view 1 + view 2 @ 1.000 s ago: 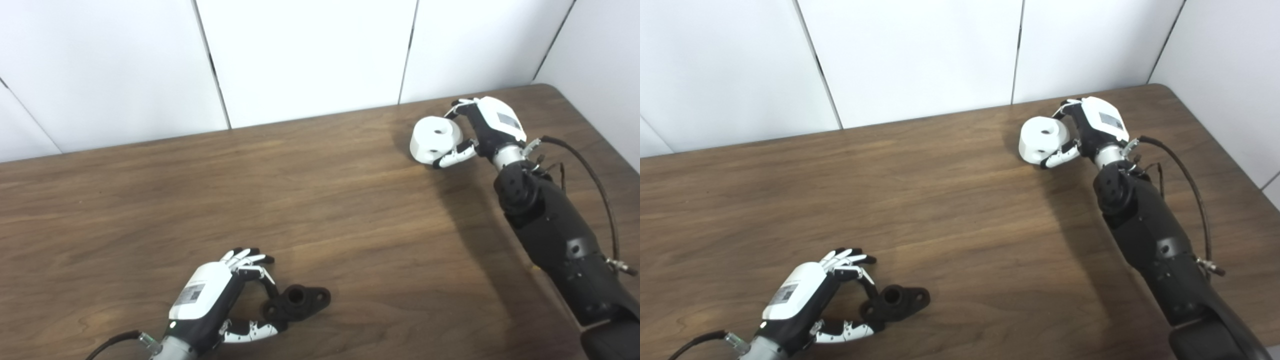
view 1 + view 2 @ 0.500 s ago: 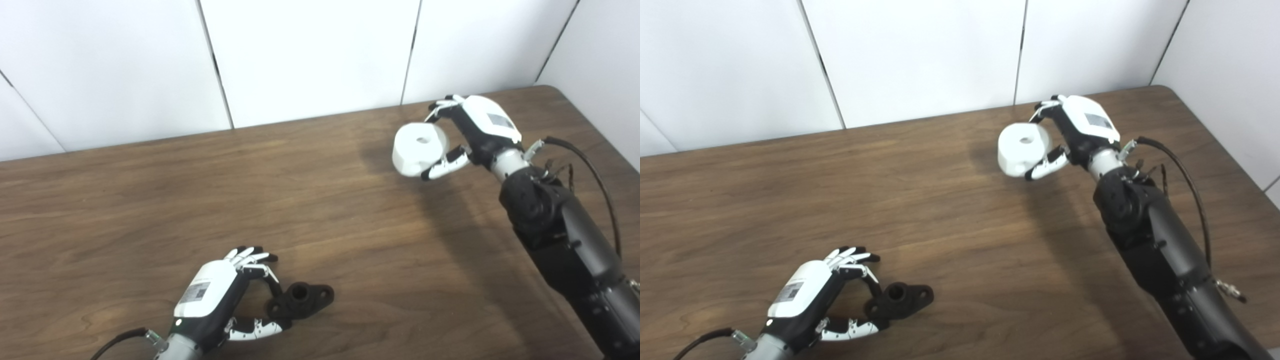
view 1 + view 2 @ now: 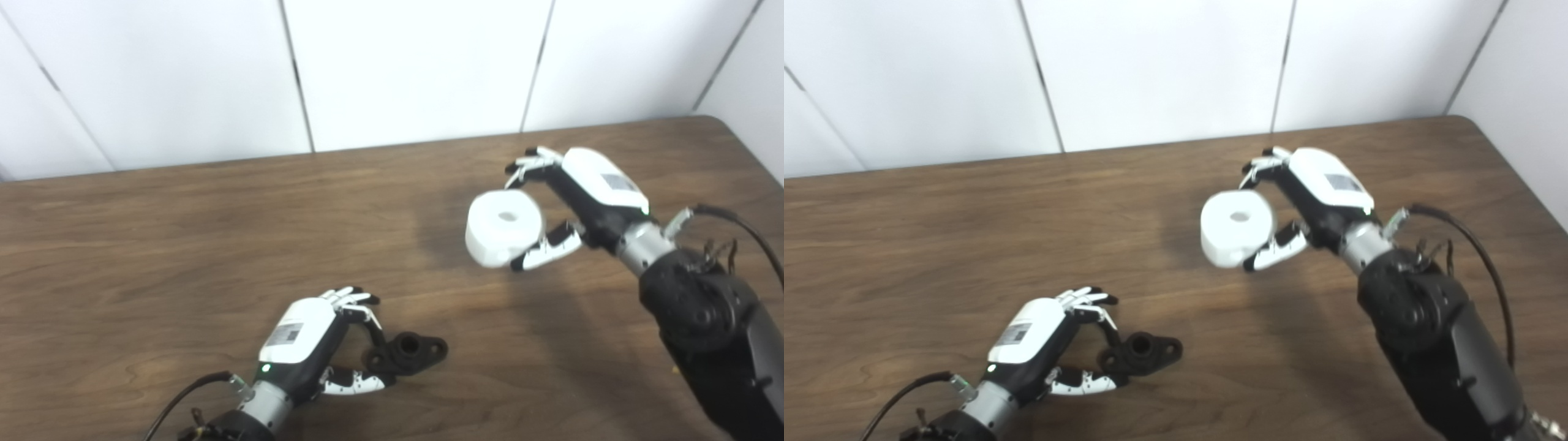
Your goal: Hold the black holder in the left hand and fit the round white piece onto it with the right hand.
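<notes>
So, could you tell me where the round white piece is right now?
The round white piece is on the right of both views, held above the table in the right hand, a short way behind and to the right of the black holder.

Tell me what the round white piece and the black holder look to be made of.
Round white piece: likely plastic, smooth matte, evenly white with a soft sheen. Black holder: dull, slightly rough black, perhaps printed plastic or cast metal; the look leaves it open.
</notes>
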Available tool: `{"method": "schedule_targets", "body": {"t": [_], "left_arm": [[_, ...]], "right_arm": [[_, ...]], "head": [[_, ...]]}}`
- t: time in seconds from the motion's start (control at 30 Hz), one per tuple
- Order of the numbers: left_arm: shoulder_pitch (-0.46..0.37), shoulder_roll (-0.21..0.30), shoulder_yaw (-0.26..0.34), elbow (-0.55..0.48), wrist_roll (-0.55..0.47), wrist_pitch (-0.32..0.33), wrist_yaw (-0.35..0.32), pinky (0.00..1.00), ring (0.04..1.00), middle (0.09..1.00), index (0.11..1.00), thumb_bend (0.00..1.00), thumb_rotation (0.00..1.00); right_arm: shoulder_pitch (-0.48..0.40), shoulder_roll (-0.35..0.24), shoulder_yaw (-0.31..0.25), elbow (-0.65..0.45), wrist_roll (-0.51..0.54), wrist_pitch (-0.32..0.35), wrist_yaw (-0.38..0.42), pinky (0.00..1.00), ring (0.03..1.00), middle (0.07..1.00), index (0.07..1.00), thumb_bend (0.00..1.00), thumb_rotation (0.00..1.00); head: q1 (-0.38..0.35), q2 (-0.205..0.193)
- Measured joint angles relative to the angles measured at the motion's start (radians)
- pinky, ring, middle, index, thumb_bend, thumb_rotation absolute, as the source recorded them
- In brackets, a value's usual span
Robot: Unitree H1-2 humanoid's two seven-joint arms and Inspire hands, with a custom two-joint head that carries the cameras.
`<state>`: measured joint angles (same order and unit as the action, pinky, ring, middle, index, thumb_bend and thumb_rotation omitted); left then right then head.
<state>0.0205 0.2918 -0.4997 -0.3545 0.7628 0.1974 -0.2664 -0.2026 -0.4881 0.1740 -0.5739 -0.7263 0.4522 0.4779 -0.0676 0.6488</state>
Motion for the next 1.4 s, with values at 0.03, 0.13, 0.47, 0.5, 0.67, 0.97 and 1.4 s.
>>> {"method": "schedule_targets", "body": {"t": [0.03,0.13,0.47,0.5,0.67,0.97,1.4], "left_arm": [[-0.001,-0.001,-0.003,0.0,0.007,0.001,-0.002,0.9,0.917,0.846,0.493,0.5,0.05],[-0.004,-0.006,-0.006,0.0,0.016,0.005,-0.007,0.9,0.917,0.843,0.493,0.5,0.05],[-0.005,-0.014,-0.006,0.0,0.024,0.01,-0.015,0.9,0.919,0.846,0.493,0.5,0.05],[-0.005,-0.014,-0.006,0.0,0.024,0.01,-0.015,0.9,0.918,0.846,0.493,0.5,0.05],[-0.005,-0.015,-0.005,0.0,0.023,0.01,-0.017,0.91,0.92,0.849,0.492,0.5,0.05],[-0.014,-0.014,-0.006,0.0,0.021,0.013,-0.032,0.91,0.923,0.848,0.493,0.5,0.05],[-0.026,-0.018,-0.004,0.0,0.021,0.017,-0.058,0.91,0.923,0.846,0.493,0.5,0.05]], "right_arm": [[0.008,0.007,0.005,-0.012,-0.006,0.003,0.014,0.9,0.939,0.825,0.484,0.52,0.14],[0.029,0.03,0.016,-0.051,-0.023,0.008,0.047,0.91,0.935,0.823,0.484,0.52,0.14],[0.111,0.089,0.033,-0.161,-0.056,0.007,0.115,0.93,0.937,0.818,0.484,0.52,0.13],[0.114,0.095,0.034,-0.168,-0.058,0.007,0.119,0.93,0.937,0.818,0.484,0.52,0.13],[0.118,0.109,0.03,-0.198,-0.075,0.007,0.149,0.92,0.935,0.815,0.484,0.52,0.13],[0.124,0.155,0.027,-0.225,-0.093,0.007,0.191,0.88,0.931,0.814,0.483,0.52,0.13],[0.123,0.209,0.036,-0.224,-0.129,0.004,0.213,0.92,0.934,0.814,0.484,0.52,0.13]], "head": [[0.008,0.006],[0.011,0.012],[0.017,0.046],[0.017,0.046],[0.022,0.077],[0.023,0.115],[0.028,0.13]]}}
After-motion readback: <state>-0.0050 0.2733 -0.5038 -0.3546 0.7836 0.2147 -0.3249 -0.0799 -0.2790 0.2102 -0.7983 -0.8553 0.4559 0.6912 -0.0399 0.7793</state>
